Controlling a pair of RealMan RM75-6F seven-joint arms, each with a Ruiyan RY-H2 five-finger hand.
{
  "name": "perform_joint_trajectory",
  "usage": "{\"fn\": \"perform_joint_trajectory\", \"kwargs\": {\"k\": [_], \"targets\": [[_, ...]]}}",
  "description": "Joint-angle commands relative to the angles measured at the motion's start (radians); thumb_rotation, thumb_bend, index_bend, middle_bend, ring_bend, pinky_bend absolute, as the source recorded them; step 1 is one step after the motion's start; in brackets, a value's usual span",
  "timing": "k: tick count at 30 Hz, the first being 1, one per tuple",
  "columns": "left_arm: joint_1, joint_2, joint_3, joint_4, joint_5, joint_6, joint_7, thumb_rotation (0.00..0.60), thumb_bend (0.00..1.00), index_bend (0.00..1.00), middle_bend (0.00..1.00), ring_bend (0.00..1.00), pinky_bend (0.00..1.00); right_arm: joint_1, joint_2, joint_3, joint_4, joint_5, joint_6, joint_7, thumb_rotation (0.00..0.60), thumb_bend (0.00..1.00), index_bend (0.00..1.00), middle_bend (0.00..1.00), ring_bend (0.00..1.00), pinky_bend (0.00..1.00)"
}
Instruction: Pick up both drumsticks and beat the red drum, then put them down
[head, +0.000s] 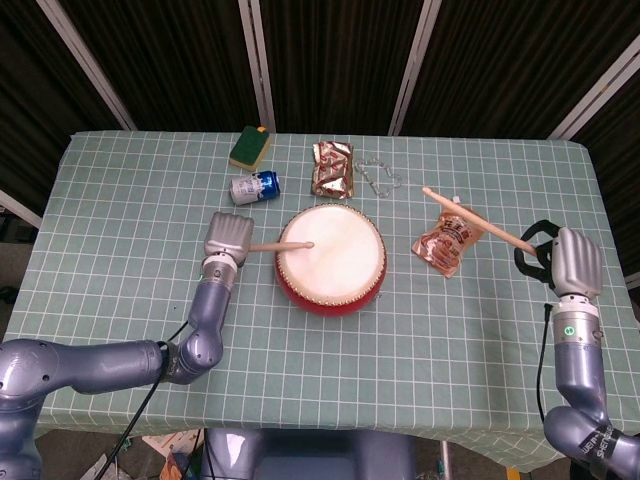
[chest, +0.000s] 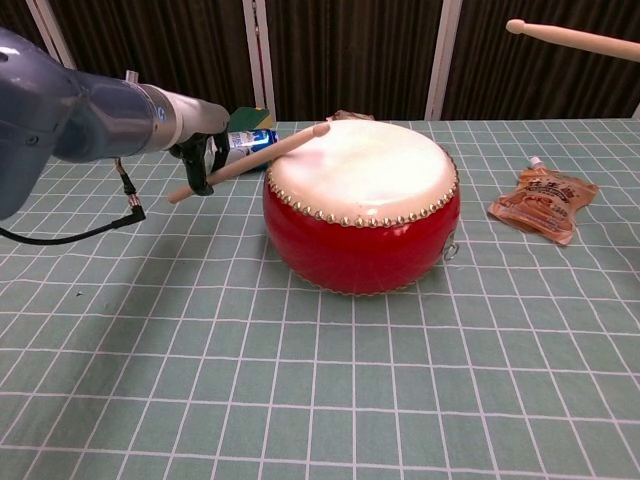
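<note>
The left hand (head: 228, 238) grips a drumstick (head: 280, 246), its fingers hidden under the hand's back in the head view and mostly behind the forearm in the chest view; the stick's tip rests on the white skin just left of the centre of the red drum (head: 331, 260). The right hand (head: 577, 262), outside the chest view, holds the other drumstick (head: 477, 221) raised, above an orange pouch (head: 446, 241) at the drum's 3 o'clock.

The head view looks steeply down from high above the near edge, taking in the whole worktop (head: 100, 200); the chest view sits low and close, facing level across it; both share the drum (head: 330, 258) (chest: 360, 205) at centre.
</note>
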Motion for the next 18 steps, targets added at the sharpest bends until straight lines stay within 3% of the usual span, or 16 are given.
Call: {"fn": "perform_joint_trajectory", "kwargs": {"k": [1, 5, 18], "targets": [[0.012, 0.09, -0.078, -0.116, 0.324, 0.036, -0.26, 0.6, 0.51, 0.78, 1.0, 1.0, 1.0, -0.004, -0.002, -0.004, -0.004, -0.013, 0.008, -0.003, 0.6, 0.69, 0.97, 1.0, 1.0, 1.0], [0.075, 0.16, -0.105, -0.197, 0.456, 0.076, -0.398, 0.6, 0.51, 0.78, 1.0, 1.0, 1.0, -0.007, -0.004, -0.004, -0.015, -0.03, 0.02, -0.007, 0.6, 0.69, 0.97, 1.0, 1.0, 1.0], [0.257, 0.417, -0.084, -0.386, 0.565, 0.098, -0.569, 0.6, 0.51, 0.78, 1.0, 1.0, 1.0, 0.019, -0.027, -0.017, -0.086, -0.137, 0.061, -0.085, 0.6, 0.69, 0.97, 1.0, 1.0, 1.0]]}}
